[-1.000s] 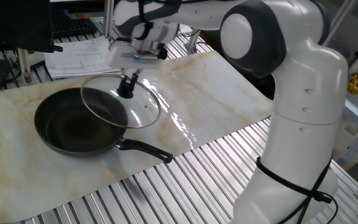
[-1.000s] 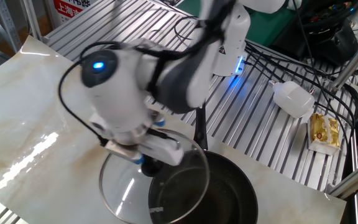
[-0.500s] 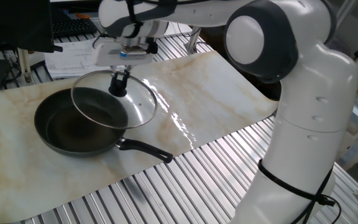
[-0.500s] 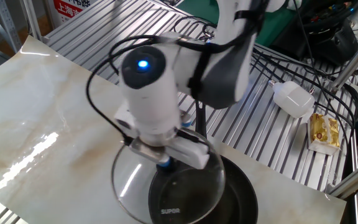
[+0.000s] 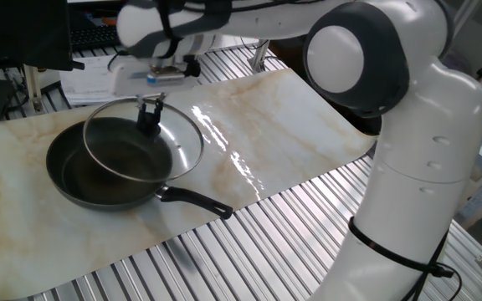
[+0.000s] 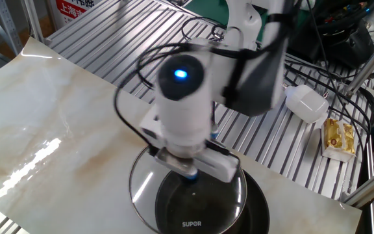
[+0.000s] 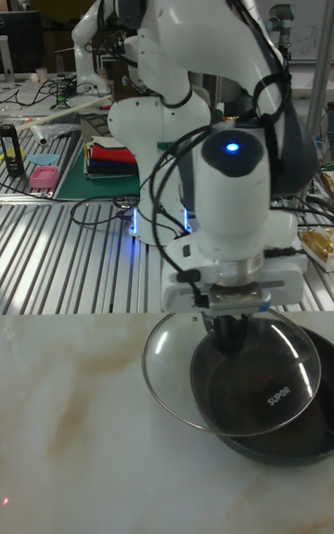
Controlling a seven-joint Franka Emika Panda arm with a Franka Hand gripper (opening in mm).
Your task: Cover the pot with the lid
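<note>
The pot [image 5: 99, 171] [image 7: 269, 404] is a dark frying pan on the marble sheet, its black handle [image 5: 195, 201] pointing toward the sheet's front edge. The clear glass lid [image 5: 145, 142] [image 6: 187, 201] [image 7: 186, 376] hangs tilted in the air, partly over the pot and overhanging its rim on one side. My gripper [image 5: 150, 113] [image 7: 232, 328] is shut on the lid's black knob from above. In the other fixed view my wrist hides the knob, and the pot [image 6: 252, 218] shows below the lid.
The marble sheet [image 5: 291, 125] lies on a ribbed metal table [image 5: 266, 242]. Papers [image 5: 99, 71] lie behind the pot. A white bottle [image 6: 306, 103] and a yellow packet [image 6: 337, 138] sit among cables on the far side.
My gripper has carried the lid sideways toward the pot, so that it now overlaps more of the pot than one second ago. The pot has not moved.
</note>
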